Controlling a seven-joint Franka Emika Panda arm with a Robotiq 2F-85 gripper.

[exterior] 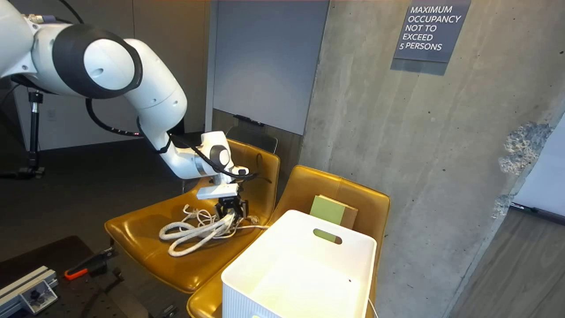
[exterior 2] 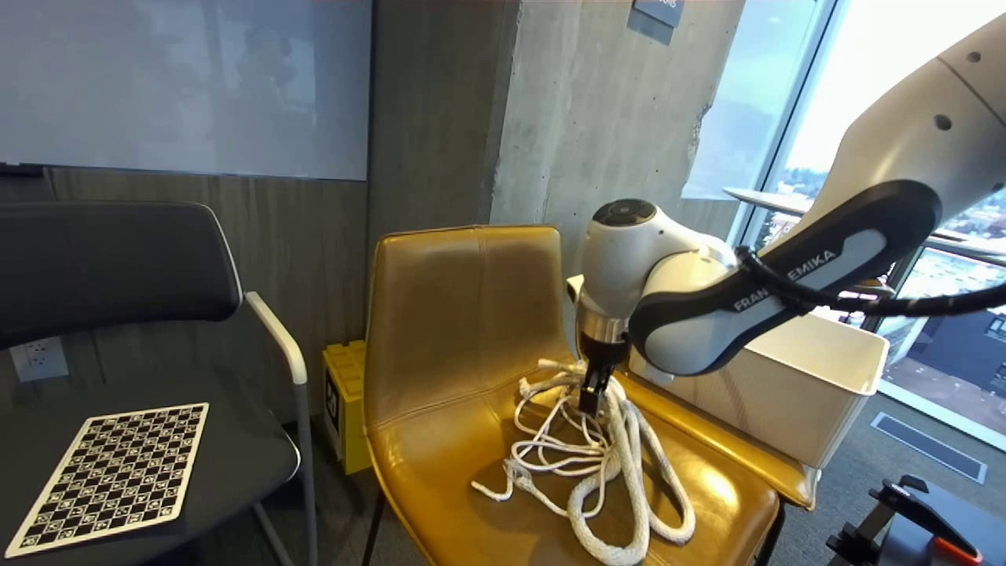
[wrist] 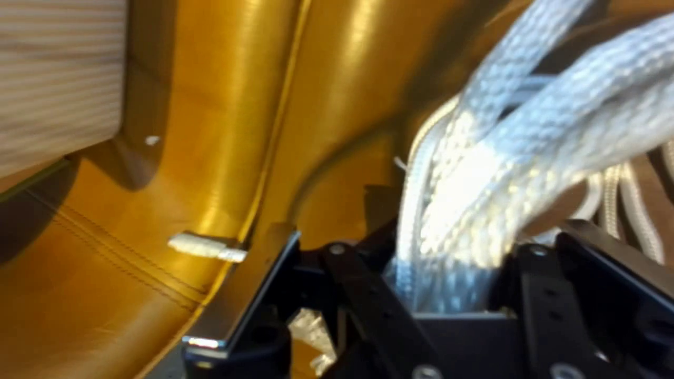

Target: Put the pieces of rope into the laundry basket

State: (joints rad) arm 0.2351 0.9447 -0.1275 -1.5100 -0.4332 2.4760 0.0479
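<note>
On the golden-brown chair's surface (exterior 2: 460, 444), the white rope (wrist: 489, 184) lies in a loose tangle, and my fingers (exterior 2: 591, 397) point down into it, clamped on a thick bunch: in the wrist view the braid fills the gap between them and touches both sides. Its wide loops spread across the surface in both exterior views, with thinner cords (wrist: 640, 213) mixed in. A whitish cord end (wrist: 197, 245) lies at the border of the neighbouring chair (exterior: 205, 302). There stands the white laundry basket (exterior: 265, 260), near the rope, mouth up. Behind it, against the backrest (exterior: 370, 205), I see a green-and-brown flat object (exterior: 327, 209).
</note>
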